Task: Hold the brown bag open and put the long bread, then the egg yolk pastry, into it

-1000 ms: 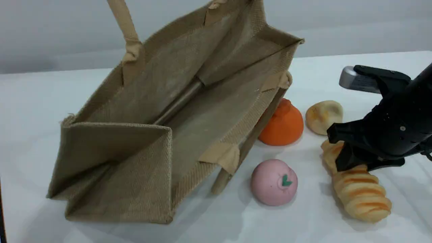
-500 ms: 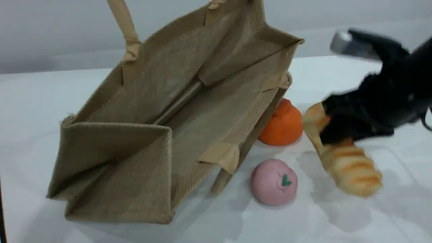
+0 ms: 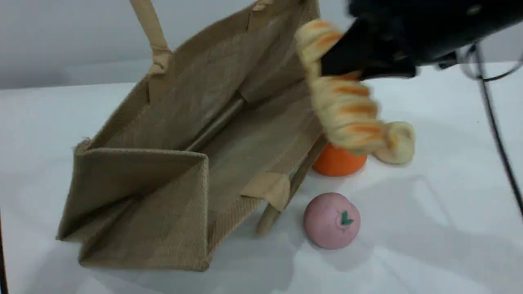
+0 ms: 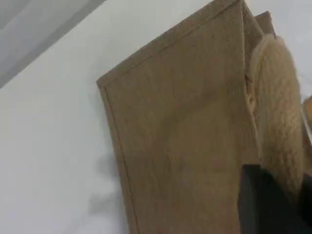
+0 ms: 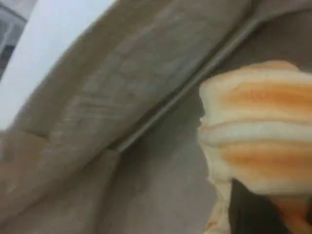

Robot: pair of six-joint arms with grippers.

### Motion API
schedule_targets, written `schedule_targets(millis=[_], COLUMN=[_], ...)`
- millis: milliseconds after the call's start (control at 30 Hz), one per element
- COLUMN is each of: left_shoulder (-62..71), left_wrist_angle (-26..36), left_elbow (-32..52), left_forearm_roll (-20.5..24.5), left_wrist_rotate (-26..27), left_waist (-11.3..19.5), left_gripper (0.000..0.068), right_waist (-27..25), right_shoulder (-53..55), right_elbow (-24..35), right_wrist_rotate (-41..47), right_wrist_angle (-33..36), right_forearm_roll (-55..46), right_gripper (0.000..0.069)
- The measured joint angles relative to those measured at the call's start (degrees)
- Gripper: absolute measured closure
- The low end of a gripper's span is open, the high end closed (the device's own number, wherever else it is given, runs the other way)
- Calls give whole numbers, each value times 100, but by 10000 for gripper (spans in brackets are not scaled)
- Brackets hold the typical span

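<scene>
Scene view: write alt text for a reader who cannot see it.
The right gripper holds the long bread in the air at the open brown bag. A pink ball and an orange fruit lie on the white table.

My table [image 3: 61, 134] is white. The bag [image 3: 163, 163] rests on it left of centre, mouth gaping. Just beside the bag's right side sit an orange fruit [image 3: 337, 163] and, nearer the front edge, a pink ball [image 3: 331, 220]. The pastry [image 3: 402, 143] lies right of the fruit.

Brown bag [image 3: 196, 134] gaping — long bread [image 3: 343, 102] aloft — egg yolk pastry [image 3: 402, 143] tabled.
</scene>
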Motion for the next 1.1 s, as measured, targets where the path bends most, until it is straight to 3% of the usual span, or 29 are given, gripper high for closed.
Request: schedule_targets(millis=[233, 633, 967, 1100], left_shoulder=[0, 5, 5, 5], left_wrist_angle=[0, 0, -14, -9], left_elbow=[0, 0, 0, 0], left_forearm_roll=[-6, -203, -200, -200], left_wrist_rotate=[1, -4, 7, 12], left_waist=[0, -12, -12, -12], left_gripper=[594, 594, 594, 594], right_waist=[545, 551, 581, 594], right_shoulder=[714, 1918, 1930, 1930], right_elbow=[-645, -1782, -2028, -2028], right_wrist_rotate=[172, 581, 594, 580], right_wrist_angle=[-36, 523, 413, 408], right_forearm_roll=[13, 7, 55, 55], right_gripper=[585, 591, 591, 547])
